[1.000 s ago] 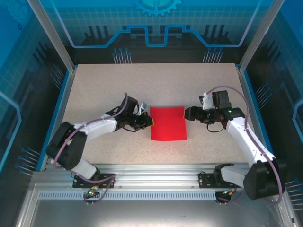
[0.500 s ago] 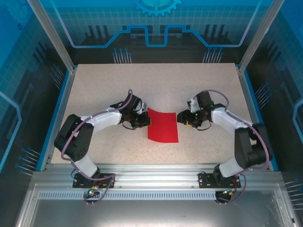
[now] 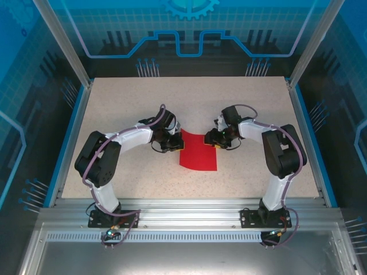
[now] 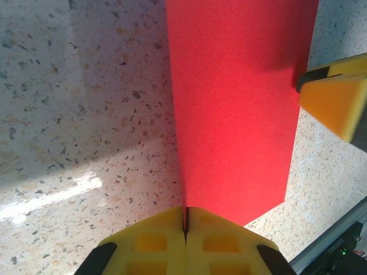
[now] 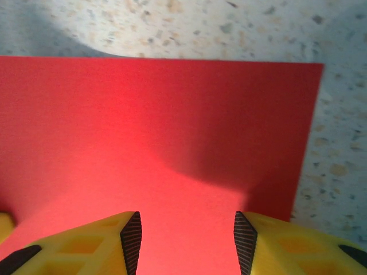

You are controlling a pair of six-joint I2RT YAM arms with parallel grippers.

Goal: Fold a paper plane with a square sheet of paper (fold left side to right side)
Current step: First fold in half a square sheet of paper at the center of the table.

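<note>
Top external: one red sheet (image 3: 199, 152), two arms (image 3: 129, 137) (image 3: 252, 127).

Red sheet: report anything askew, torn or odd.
Nothing torn. The red sheet lies slightly skewed to the table edges, its left edge pinched in the shut left gripper; the right gripper is open at its right edge.

Left arm (image 3: 129, 137), right arm (image 3: 255, 127): white link shells, black joint housings, black bases. Purplish-grey cable looped along each, running down to base. Left gripper (image 4: 184, 216): yellow pads (image 4: 155, 243), moulded square recesses, black corner patches. Right gripper (image 5: 184, 224): same yellow fingers (image 5: 86, 249), black ribbed inner faces.
</note>
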